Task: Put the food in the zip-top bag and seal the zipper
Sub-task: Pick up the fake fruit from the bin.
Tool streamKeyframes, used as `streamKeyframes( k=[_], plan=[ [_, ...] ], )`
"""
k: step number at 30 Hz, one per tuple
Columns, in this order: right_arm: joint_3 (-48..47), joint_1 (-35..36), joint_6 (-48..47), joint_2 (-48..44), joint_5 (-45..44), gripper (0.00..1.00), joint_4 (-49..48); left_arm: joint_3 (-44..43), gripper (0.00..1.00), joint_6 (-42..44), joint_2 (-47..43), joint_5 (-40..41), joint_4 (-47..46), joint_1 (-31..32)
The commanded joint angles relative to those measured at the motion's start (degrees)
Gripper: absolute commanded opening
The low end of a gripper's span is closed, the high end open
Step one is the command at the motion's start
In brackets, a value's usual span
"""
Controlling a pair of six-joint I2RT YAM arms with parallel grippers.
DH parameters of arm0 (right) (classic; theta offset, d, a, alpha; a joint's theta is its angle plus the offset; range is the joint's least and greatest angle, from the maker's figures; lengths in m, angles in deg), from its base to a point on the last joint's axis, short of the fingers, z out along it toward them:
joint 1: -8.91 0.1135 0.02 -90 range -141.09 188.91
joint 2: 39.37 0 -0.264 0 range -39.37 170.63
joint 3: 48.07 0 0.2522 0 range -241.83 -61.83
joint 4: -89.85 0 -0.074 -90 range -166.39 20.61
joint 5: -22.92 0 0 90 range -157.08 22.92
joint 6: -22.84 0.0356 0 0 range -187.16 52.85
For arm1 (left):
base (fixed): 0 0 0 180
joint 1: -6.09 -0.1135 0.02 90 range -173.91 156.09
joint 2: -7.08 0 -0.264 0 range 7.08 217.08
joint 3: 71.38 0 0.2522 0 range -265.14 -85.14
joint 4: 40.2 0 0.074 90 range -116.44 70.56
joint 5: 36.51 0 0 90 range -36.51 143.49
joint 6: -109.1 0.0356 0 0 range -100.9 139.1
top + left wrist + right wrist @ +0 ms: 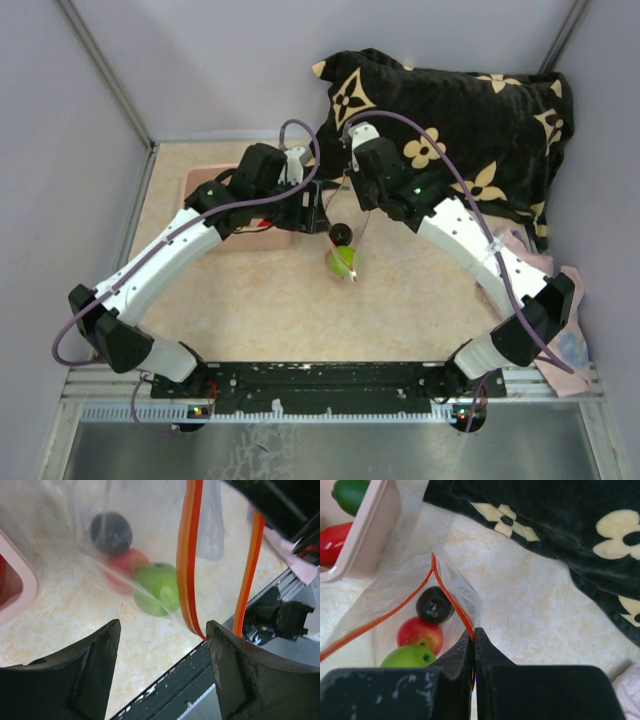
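Note:
The clear zip-top bag (345, 262) hangs just above the table between the two grippers. Its mouth stands open, and the red-orange zipper (451, 600) shows as two separate strips (187, 560). Inside lie a dark brown fruit (434, 605), a red apple (420, 634) and a light green apple (409, 656). My right gripper (474, 630) is shut on the zipper strip partway along one side of the mouth. My left gripper (162, 626) is open and empty. One zipper strip touches the inner tip of its right finger (220, 645).
A pink bin (205, 185) stands at the back left, holding a dark green piece (349, 492) and a red piece (332, 542). A black cushion with cream flowers (470, 120) fills the back right. A pink cloth (560, 300) lies at the right edge.

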Motion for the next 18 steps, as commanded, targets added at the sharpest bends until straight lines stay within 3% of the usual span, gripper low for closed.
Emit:
streamKeyframes(
  k=[1,7,18],
  plan=[
    [-4.36,-0.77,-0.66,-1.42,1.34,0.0,-2.8,-4.97,0.78,2.43,0.21,2.08,-1.54,-1.66],
    [-5.38,-0.71,-0.64,-1.11,0.98,0.0,-2.67,-7.87,0.86,4.33,1.91,1.89,-1.49,-4.31],
    [-7.07,-0.68,-5.9,-0.72,-6.96,0.0,0.92,-6.5,0.9,10.09,6.09,3.35,-0.83,-18.78]
  ],
)
